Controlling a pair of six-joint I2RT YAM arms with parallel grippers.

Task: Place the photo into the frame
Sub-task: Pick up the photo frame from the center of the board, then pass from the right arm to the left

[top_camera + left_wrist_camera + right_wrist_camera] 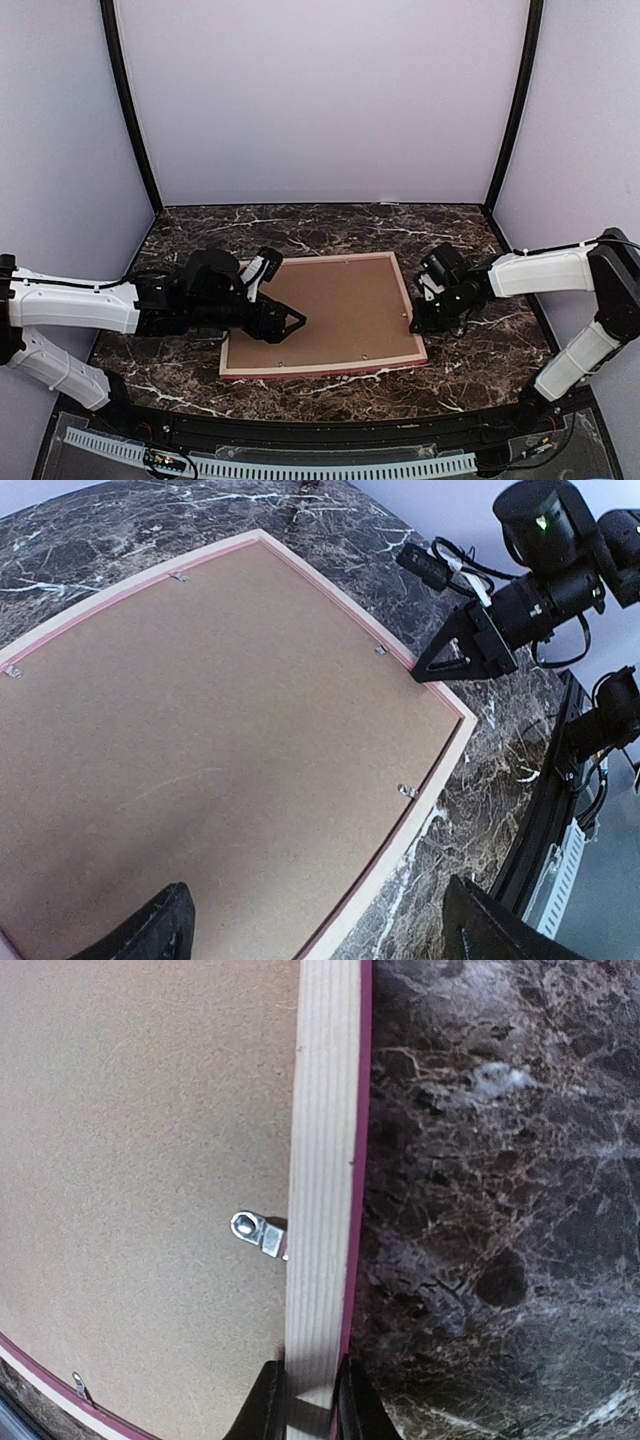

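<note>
The frame (pixel 320 370) lies face down on the table, its pale wood rim and pink edge showing. A plain brown backing board (pixel 345 315) fills it, held by small metal tabs (pixel 255 1232). The photo is hidden. My left gripper (pixel 290 322) is open and empty, well above the board's left part. In the left wrist view (pixel 320 920) one finger (pixel 160 930) is over the board and the other is past the frame's near rail (pixel 440 770). My right gripper (pixel 418 322) is shut on the frame's right rail (pixel 322 1160), with a finger on each side (pixel 308 1400).
The dark marble table (pixel 480 350) extends round the frame. Grey walls with black posts (pixel 130 110) close the back and sides. A black ledge with cable ducting (pixel 300 465) runs along the near edge.
</note>
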